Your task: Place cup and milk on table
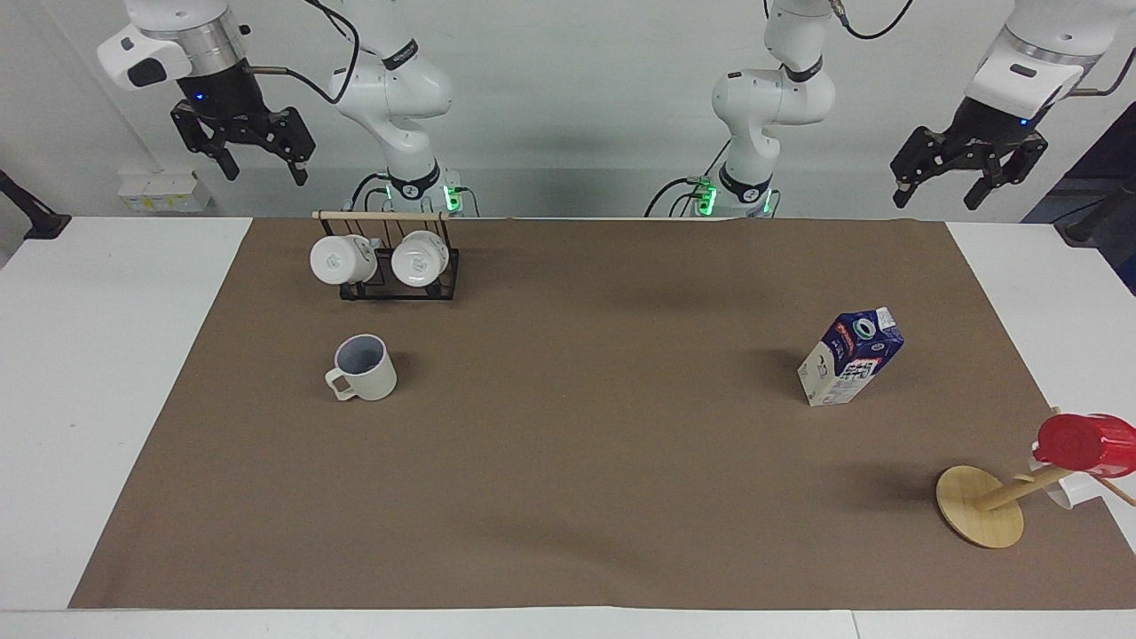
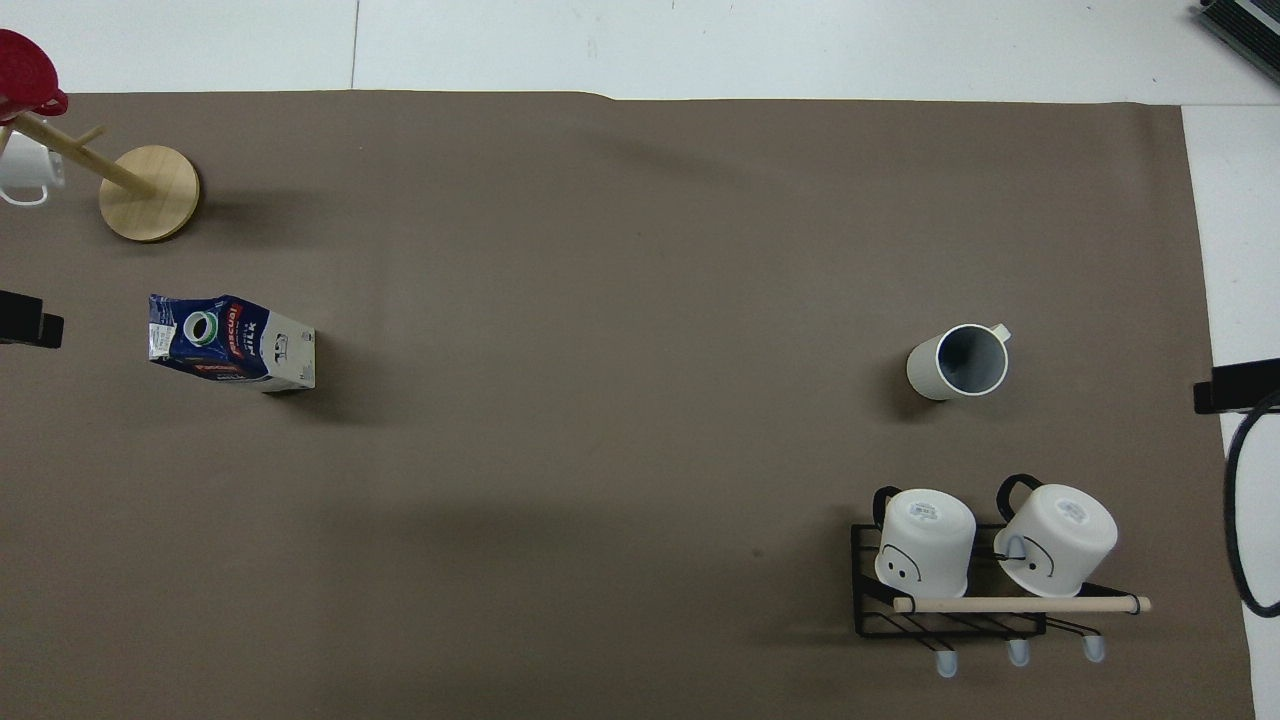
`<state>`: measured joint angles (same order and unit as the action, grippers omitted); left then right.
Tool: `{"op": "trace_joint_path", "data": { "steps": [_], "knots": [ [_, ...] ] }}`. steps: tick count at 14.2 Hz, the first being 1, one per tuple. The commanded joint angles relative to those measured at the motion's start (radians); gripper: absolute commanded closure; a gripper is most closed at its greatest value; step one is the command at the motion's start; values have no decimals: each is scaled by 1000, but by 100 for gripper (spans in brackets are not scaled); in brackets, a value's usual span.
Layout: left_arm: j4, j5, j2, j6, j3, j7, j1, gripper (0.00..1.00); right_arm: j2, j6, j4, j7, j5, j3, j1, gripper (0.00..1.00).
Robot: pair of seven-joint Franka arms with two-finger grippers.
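Two pincers hang raised near the robots' bases, each spread wide and holding nothing: the right gripper (image 1: 259,166) over the white table (image 1: 115,373) by the rack's end, the left gripper (image 1: 967,182) over the mat's other end.

One brown mat (image 1: 568,497) serves as landmark. On it: one cup (image 1: 364,367), upright and with nothing in it, one milk (image 1: 850,358) carton standing toward the left arm's end, and one black rack (image 1: 399,280) holding two white mugs (image 1: 342,259). One wooden stand (image 1: 981,506) at the mat's corner bears one red cup (image 1: 1087,444). The mat's middle lies bare between cup and milk.
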<state>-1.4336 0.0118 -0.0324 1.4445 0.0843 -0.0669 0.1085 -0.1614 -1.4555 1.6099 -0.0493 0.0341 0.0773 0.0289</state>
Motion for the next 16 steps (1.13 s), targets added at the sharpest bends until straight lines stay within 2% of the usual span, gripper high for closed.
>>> {"op": "trace_joint_path", "data": {
  "steps": [1, 8, 16],
  "knots": [
    [-25, -1, -23, -4, -6, 6, -10, 0, -10, -2, 15, 12, -10, -5, -7, 0],
    [-25, -1, -23, -4, -6, 5, -10, 0, -10, -9, 18, 9, -19, -7, -9, 0],
    [-25, -1, -23, -4, -6, 4, -10, 0, -4, -60, 71, 5, -17, -8, -4, 0]
  ]
}}
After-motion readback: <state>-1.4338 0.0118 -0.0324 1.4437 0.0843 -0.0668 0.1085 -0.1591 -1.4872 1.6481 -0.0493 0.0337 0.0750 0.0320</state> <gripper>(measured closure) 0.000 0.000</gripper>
